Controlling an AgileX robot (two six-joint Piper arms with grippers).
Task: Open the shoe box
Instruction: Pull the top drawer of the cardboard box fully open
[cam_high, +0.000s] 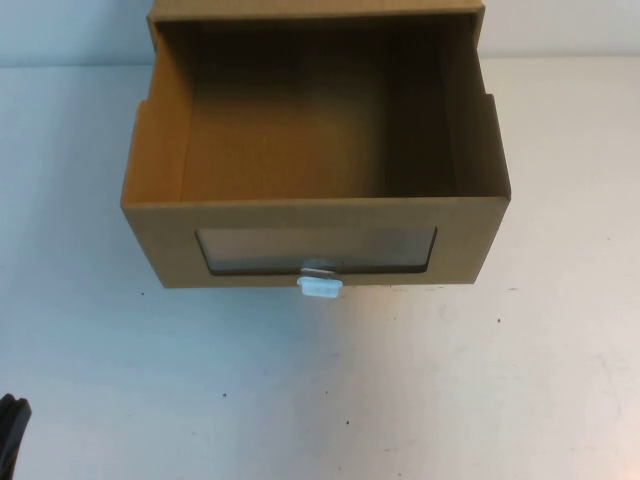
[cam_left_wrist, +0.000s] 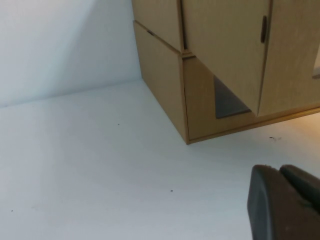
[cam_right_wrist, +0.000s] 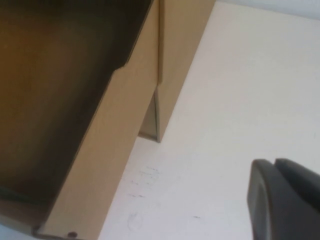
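The brown cardboard shoe box (cam_high: 160, 150) stands at the far middle of the white table with its drawer pulled out toward me; the inside is bare. Its front panel has a clear window (cam_high: 315, 250) and a small white pull tab (cam_high: 320, 286). In the high view only a dark bit of my left gripper (cam_high: 12, 432) shows at the near left corner. The left wrist view shows my left gripper (cam_left_wrist: 280, 172) shut, empty, off the box's corner (cam_left_wrist: 186, 135). The right wrist view shows my right gripper (cam_right_wrist: 275, 165) shut, empty, beside the drawer's side wall (cam_right_wrist: 107, 145).
White table (cam_high: 400, 400) spreads in front of the box and to both sides, with a few small dark specks. A pale wall rises behind the box.
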